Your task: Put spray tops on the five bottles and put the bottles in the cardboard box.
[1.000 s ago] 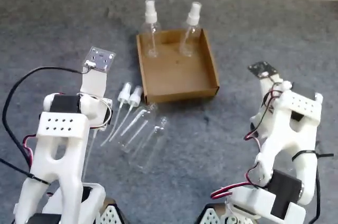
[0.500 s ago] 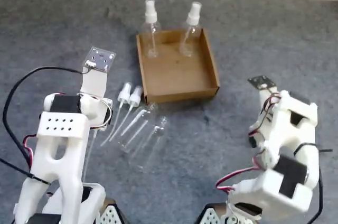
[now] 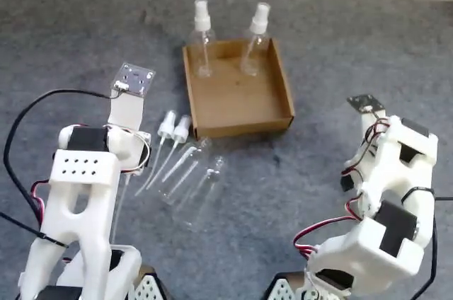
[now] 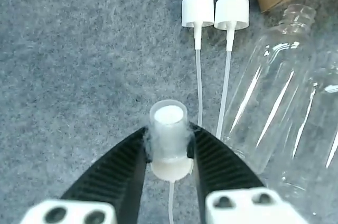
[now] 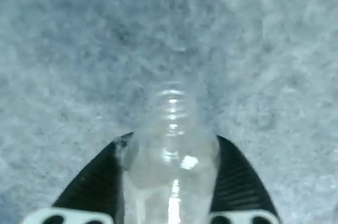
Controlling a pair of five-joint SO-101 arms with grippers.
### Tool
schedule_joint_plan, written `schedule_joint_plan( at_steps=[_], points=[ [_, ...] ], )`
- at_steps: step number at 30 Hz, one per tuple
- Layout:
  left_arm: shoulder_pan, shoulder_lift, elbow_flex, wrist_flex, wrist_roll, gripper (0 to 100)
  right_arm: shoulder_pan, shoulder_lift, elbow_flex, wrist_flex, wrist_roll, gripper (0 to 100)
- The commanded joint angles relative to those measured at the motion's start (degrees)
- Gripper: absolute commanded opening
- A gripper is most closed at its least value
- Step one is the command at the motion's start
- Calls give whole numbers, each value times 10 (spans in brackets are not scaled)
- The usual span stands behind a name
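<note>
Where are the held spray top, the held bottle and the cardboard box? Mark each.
spray top (image 4: 169, 129), left wrist view, on its clear cap.
bottle (image 5: 171, 155), right wrist view, on the shoulder below the neck.
cardboard box (image 3: 244, 126), high view, on its front wall.

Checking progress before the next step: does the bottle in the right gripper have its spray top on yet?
Off: the bottle in the right gripper shows a bare, threaded neck with nothing screwed on.

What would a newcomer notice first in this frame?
The left gripper is shut on a spray top, the right gripper on an uncapped bottle. Two capped bottles stand at the far side of the cardboard box; two empty bottles and two loose tops lie beside it.
</note>
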Motion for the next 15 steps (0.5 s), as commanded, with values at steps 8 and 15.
schedule_joint_plan(
  at_steps=[8, 15],
  points=[
    [6, -17, -138, 23, 6, 3, -83, -240, -104, 102, -105, 4],
    [6, -56, -256, 84, 60, 3, -319, -408, -8, 102, -217, 4]
  ],
)
